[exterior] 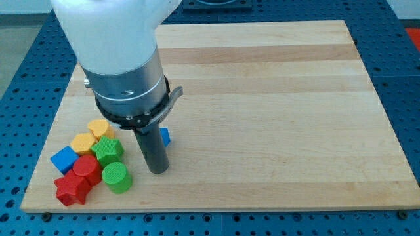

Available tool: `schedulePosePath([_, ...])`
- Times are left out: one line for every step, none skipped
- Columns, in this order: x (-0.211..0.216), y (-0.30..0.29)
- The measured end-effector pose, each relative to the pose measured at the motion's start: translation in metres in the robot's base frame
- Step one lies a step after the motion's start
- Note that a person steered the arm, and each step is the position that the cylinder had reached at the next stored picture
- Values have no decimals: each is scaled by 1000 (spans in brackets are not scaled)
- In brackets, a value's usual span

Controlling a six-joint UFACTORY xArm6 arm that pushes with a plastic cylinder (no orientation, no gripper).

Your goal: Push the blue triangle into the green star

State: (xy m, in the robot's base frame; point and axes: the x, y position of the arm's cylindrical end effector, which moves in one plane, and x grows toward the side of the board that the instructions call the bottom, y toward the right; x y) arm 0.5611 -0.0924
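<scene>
Red star (pixel 72 189) lay nearest. No claw existed, only my tip (pixel 158 170), gripping nothing. Blue triangle (pixel 165 136) peeked from behind the rod; green star (pixel 107 151) sat just left. Best circle right, then push leftward steadily.

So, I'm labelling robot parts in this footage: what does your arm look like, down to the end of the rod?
My arm has a smooth white casing at the view's top, then a grey metal cylinder ringed by a black clamp band with a small lever. Below hangs a straight dark grey rod, ending at my tip. No cables or markings show.
</scene>
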Motion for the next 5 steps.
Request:
schedulePosePath([-34,35])
schedulePosePath([-61,31])
schedulePosePath([-54,3])
schedulePosePath([-40,-21])
schedulePosePath([-23,-39])
